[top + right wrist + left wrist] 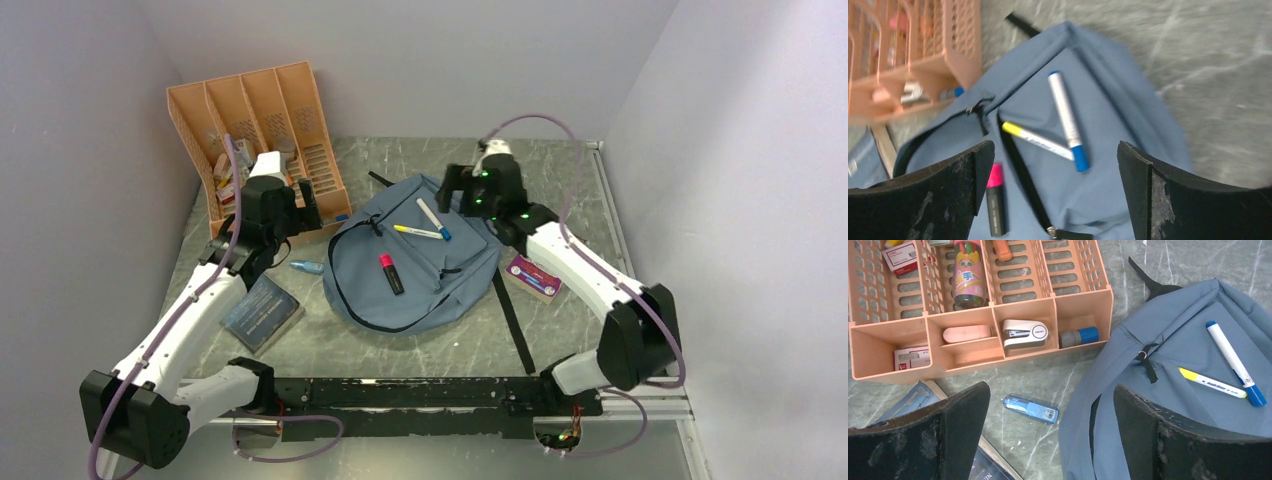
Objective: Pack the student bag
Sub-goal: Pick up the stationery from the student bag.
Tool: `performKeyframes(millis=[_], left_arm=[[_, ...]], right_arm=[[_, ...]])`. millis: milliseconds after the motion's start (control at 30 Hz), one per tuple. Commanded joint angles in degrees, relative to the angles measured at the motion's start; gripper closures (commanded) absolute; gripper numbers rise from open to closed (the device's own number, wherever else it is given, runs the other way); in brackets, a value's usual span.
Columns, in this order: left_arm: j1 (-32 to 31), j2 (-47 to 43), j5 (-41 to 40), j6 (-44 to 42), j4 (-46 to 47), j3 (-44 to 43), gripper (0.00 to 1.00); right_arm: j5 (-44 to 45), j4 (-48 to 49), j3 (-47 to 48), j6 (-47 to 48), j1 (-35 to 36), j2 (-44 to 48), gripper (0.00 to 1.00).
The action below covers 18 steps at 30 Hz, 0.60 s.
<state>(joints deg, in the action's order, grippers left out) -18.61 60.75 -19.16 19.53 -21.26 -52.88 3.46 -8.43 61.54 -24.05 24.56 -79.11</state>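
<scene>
Grey-blue fabric student bag lies flat at table centre, front up. On it: white marker, blue cap; yellow-capped pen, print unreadable; pink-capped highlighter. Right gripper above bag, jaws wide apart, empty. Left gripper likewise spread, near peach organizer; tube inside bears "手".

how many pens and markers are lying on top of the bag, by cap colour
blue-capped marker: 1
yellow-capped pen: 1
pink-capped highlighter: 1
total on the student bag: 3
</scene>
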Motion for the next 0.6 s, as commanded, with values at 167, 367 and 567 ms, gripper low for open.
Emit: performKeyframes(millis=[167, 367, 567], left_arm=[[1.74, 1.88, 5.31, 0.81, 0.83, -1.66, 0.02], [2.69, 1.63, 5.89, 0.77, 0.78, -1.62, 0.02], [3.1, 1.92, 6.35, 0.69, 1.06, -1.3, 0.02]], right_arm=[[-0.65, -10.4, 14.03, 15.43, 6.62, -14.87, 0.14], [-4.26, -16.79, 22.07, 19.93, 6.78, -24.2, 0.24], [-4.31, -17.4, 23.59, 20.78, 7.13, -27.77, 0.31]])
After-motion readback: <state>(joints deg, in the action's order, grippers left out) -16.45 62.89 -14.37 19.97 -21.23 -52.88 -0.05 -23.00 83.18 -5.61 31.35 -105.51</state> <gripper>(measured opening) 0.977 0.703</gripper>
